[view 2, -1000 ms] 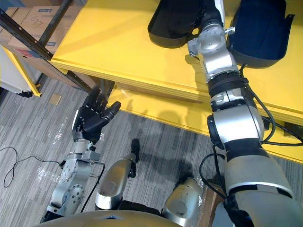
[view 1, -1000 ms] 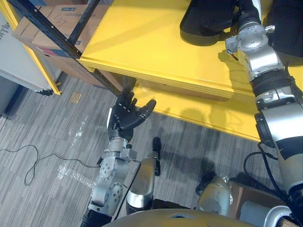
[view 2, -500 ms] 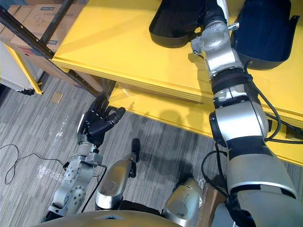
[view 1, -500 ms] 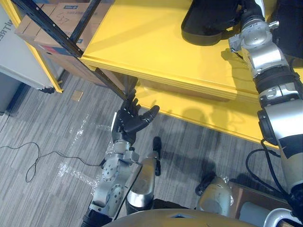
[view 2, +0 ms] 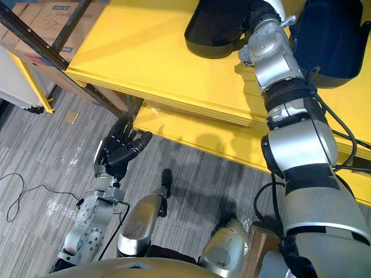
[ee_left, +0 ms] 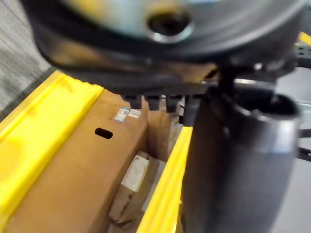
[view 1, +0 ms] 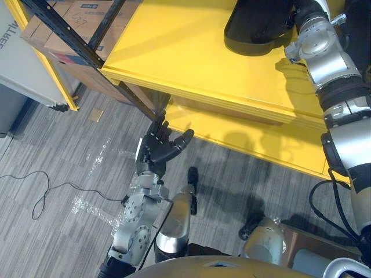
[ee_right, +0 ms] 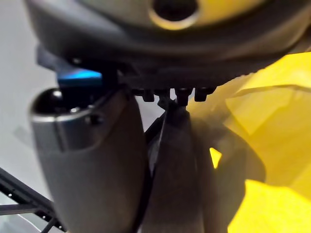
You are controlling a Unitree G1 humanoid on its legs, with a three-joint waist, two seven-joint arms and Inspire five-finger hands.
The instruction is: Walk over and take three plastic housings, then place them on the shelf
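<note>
A black plastic housing lies on the yellow shelf, and a second dark housing sits to its right. My right arm reaches between the two towards the back of the shelf. My right hand has a dark shape close against it, and I cannot tell whether it holds anything. My left hand hangs open, fingers straight and empty, just below the shelf's front edge and above the floor.
A lower yellow shelf juts out beneath the upper one. Cardboard boxes stand under the shelf on the left behind a dark slanting rack post. A grey cabinet stands at the far left. Grey carpet lies below.
My right hand has turned a little over the shelf between the housings. My left hand has moved down a little. The view has shifted slightly.
</note>
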